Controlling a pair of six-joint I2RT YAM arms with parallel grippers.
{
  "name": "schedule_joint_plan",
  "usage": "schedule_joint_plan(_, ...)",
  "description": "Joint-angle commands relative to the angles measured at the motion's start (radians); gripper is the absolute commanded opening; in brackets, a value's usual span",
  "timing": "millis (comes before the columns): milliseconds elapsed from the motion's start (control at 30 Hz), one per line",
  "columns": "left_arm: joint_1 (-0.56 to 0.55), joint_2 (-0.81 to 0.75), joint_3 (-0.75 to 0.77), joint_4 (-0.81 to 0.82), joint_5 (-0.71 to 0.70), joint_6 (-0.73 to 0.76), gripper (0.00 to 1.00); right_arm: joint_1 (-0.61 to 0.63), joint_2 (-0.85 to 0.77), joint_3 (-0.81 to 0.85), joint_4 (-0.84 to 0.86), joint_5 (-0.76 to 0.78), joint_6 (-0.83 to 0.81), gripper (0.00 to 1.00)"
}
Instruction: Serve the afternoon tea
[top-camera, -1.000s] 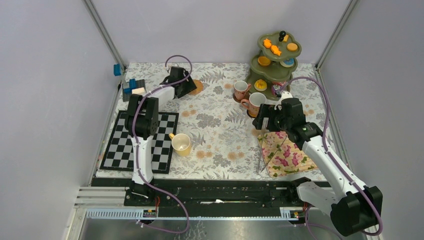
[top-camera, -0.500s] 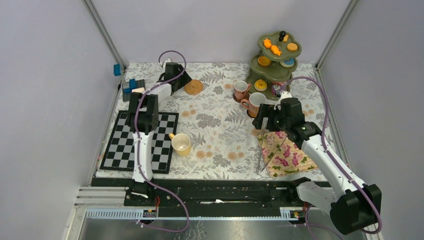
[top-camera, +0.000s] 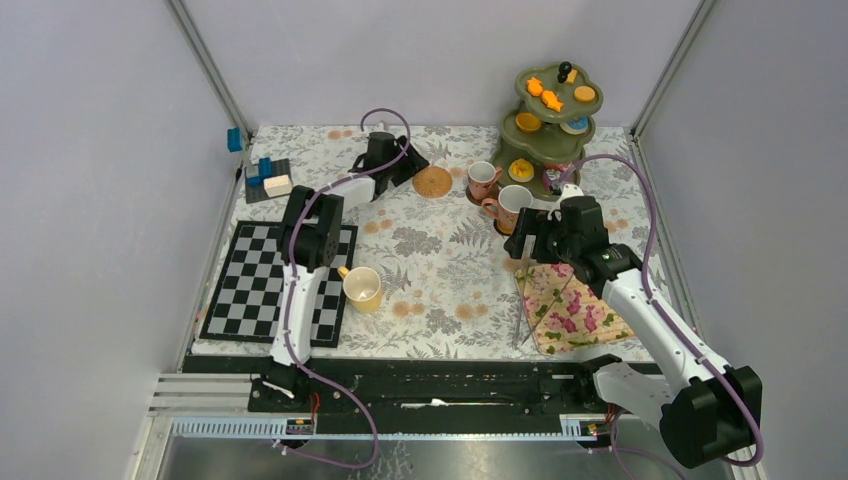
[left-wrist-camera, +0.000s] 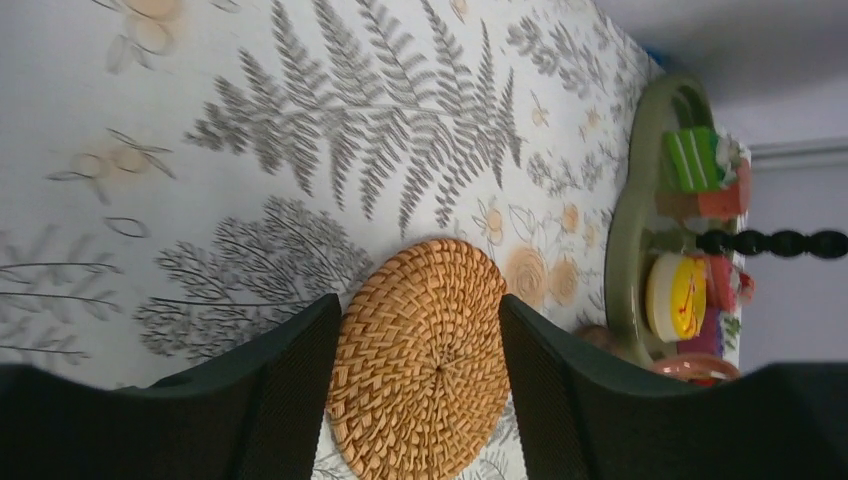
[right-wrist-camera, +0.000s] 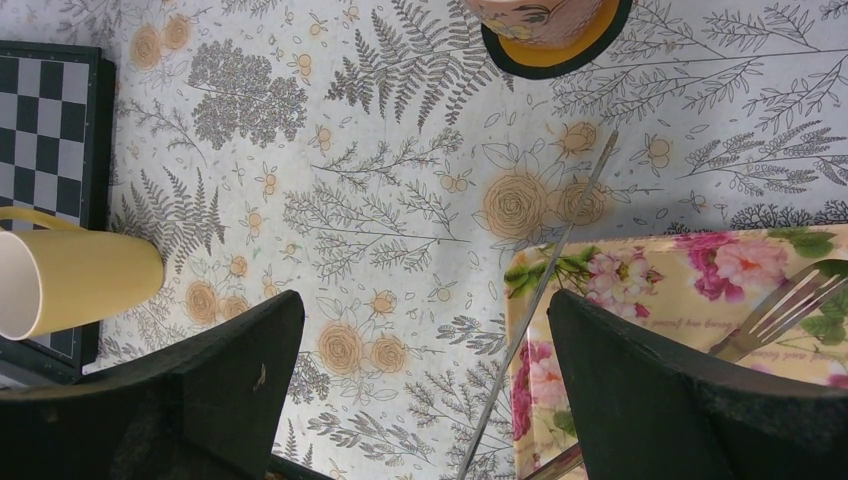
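My left gripper (top-camera: 416, 167) is partly open at a round woven brown coaster (top-camera: 432, 181) that lies flat on the cloth at the back centre. In the left wrist view the coaster (left-wrist-camera: 420, 370) fills the gap between both fingers (left-wrist-camera: 290, 370). Two pinkish mugs (top-camera: 483, 178) (top-camera: 514, 203) stand on coasters by the olive-green three-tier stand (top-camera: 536, 142), which holds small cakes and donuts. The stand's edge also shows in the left wrist view (left-wrist-camera: 632, 230). A yellow mug (top-camera: 361, 288) stands upright by the chessboard. My right gripper (top-camera: 522, 243) is open and empty, near the front pinkish mug.
A black-and-white chessboard (top-camera: 262, 290) lies front left. A floral napkin (top-camera: 570, 308) with a fork (right-wrist-camera: 790, 305) and a thin metal rod (right-wrist-camera: 540, 300) lies front right. Blue and white blocks (top-camera: 265, 175) sit at the back left. Grey walls close three sides.
My left gripper has slid the coaster to the right along the back, from near the left side toward the pinkish mugs. The right arm has barely moved.
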Motion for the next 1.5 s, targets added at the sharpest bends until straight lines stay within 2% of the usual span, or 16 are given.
schedule_joint_plan(0, -0.007, 0.037, 0.009, -0.052, 0.061, -0.022, 0.68, 0.004, 0.001, -0.009, 0.035, -0.004, 0.013, 1.0)
schedule_joint_plan(100, -0.007, -0.054, -0.043, -0.077, -0.001, 0.035, 0.78, 0.004, -0.008, -0.018, 0.037, -0.004, 0.015, 1.0)
schedule_joint_plan(200, -0.002, -0.166, -0.165, -0.076, -0.074, 0.052, 0.85, 0.004, -0.012, -0.026, 0.037, -0.003, 0.016, 1.0)
schedule_joint_plan(300, 0.001, -0.217, -0.31, -0.001, 0.001, -0.02, 0.82, 0.004, -0.008, -0.036, 0.05, -0.011, 0.018, 1.0)
schedule_joint_plan(467, -0.036, -0.194, -0.398, 0.111, 0.089, -0.132, 0.81, 0.004, 0.0, -0.034, 0.062, -0.03, 0.031, 1.0)
schedule_joint_plan(600, -0.049, -0.129, -0.32, 0.099, 0.081, -0.116, 0.82, 0.004, -0.019, -0.037, 0.061, -0.033, 0.036, 1.0)
schedule_joint_plan(700, -0.054, -0.069, -0.229, 0.06, 0.098, -0.12, 0.78, 0.004, -0.03, -0.041, 0.06, -0.027, 0.035, 1.0)
schedule_joint_plan(900, -0.077, 0.009, -0.131, 0.083, 0.117, -0.154, 0.73, 0.004, -0.024, -0.048, 0.06, -0.023, 0.045, 1.0)
schedule_joint_plan(1267, -0.084, 0.126, 0.071, 0.071, 0.138, -0.156, 0.74, 0.005, -0.01, -0.051, 0.06, -0.023, 0.043, 1.0)
schedule_joint_plan(1367, -0.079, 0.078, 0.109, -0.026, 0.098, -0.088, 0.75, 0.004, -0.003, -0.047, 0.059, -0.023, 0.039, 1.0)
schedule_joint_plan(1467, -0.05, -0.063, 0.041, -0.078, 0.055, -0.033, 0.78, 0.005, 0.017, -0.039, 0.066, -0.023, 0.026, 1.0)
